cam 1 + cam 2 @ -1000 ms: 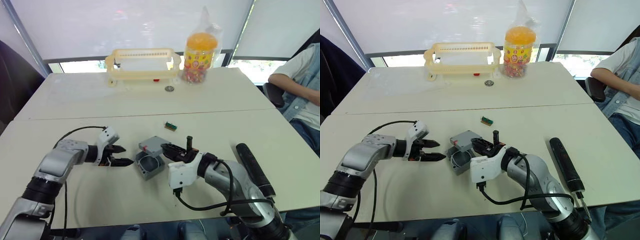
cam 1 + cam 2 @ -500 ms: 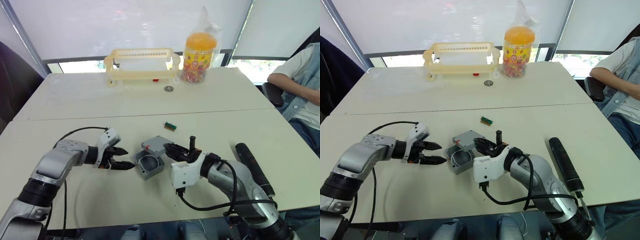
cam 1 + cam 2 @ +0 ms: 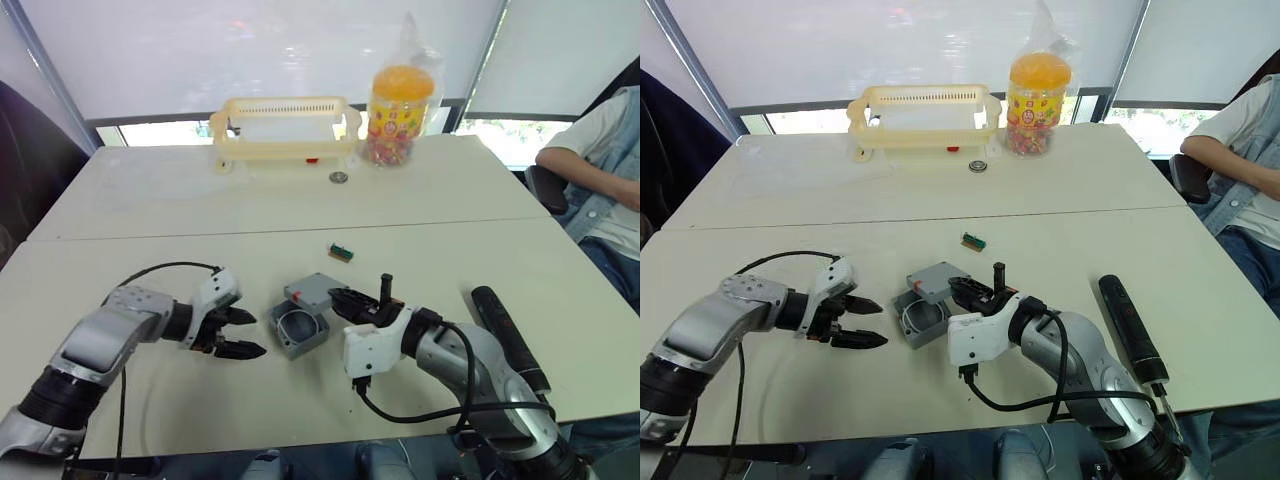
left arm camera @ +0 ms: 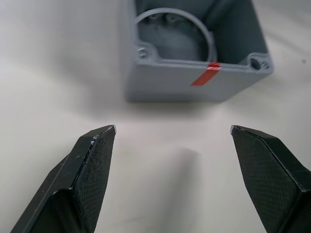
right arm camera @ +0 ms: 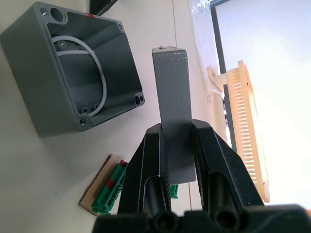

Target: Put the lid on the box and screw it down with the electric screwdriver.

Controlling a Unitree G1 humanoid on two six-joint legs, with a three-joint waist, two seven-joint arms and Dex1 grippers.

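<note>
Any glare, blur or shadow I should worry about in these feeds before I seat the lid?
Eye views: bright window behind the basket, washed out; table evenly lit, soft shadows. Left wrist view: box sharp, open left claw fingertips close but readable. Right wrist view: lid held edge-on in the right claw, crisp; window beyond blown out.
</note>
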